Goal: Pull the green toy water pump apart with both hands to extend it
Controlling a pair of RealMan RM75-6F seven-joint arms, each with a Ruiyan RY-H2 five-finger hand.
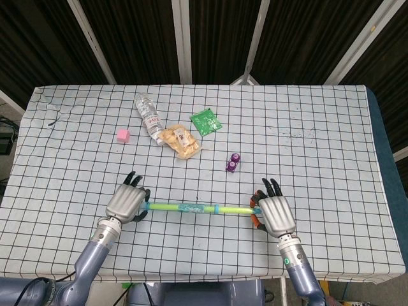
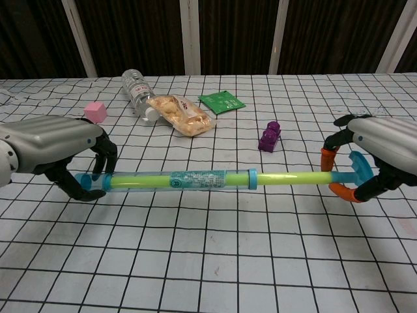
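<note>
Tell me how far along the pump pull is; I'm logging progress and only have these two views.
Done: both hands grip the pump, the left hand at the barrel's blue end, the right hand at the blue handle. In hand: the thin rod already shows partly out of the barrel, so it looks only partly extended. Left: the remaining travel, and letting go.

Nothing can be read: the teal printed band (image 2: 199, 179) on the green plastic toy water pump's tube (image 2: 176, 180) (midway between both hands) shows only marks too small to make out.
</note>
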